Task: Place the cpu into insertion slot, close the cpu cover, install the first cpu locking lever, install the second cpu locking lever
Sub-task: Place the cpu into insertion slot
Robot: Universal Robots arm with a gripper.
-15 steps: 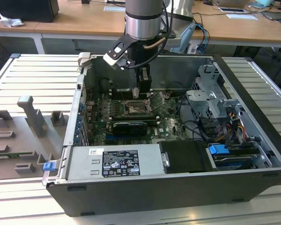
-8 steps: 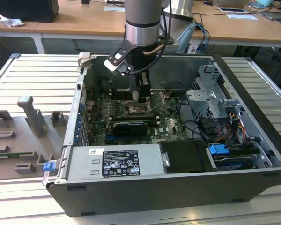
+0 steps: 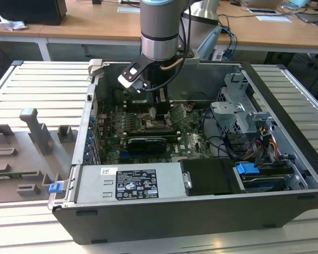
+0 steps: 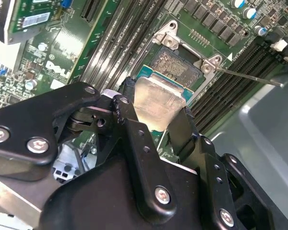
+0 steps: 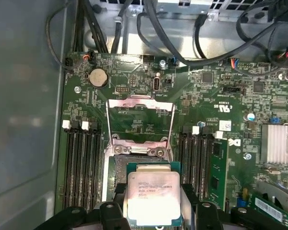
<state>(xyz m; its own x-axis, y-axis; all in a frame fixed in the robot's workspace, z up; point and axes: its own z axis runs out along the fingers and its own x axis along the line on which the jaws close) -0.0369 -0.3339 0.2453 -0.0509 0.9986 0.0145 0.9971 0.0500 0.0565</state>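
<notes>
My gripper (image 4: 157, 104) is shut on the cpu (image 4: 156, 96), a flat square chip with a silver top, with one black finger on each of two opposite edges. The cpu (image 5: 151, 194) hangs just above the insertion slot (image 5: 119, 165), partly overlapping it and offset toward one side. The slot's dark pin field (image 4: 175, 64) lies bare inside its metal rim. The cpu cover (image 5: 140, 101), a silver frame with a square window, is swung open beyond the slot. A thin locking lever (image 4: 245, 76) sticks out from one corner of the slot. In the exterior view the gripper (image 3: 152, 113) reaches down into the open case.
Long black memory slots (image 5: 79, 165) flank the slot on both sides. Cables (image 5: 149, 28) run along the board's edge. A finned heatsink (image 5: 278, 143), a black card (image 3: 144, 144), the power supply (image 3: 130, 182) and a drive cage (image 3: 238, 108) crowd the case.
</notes>
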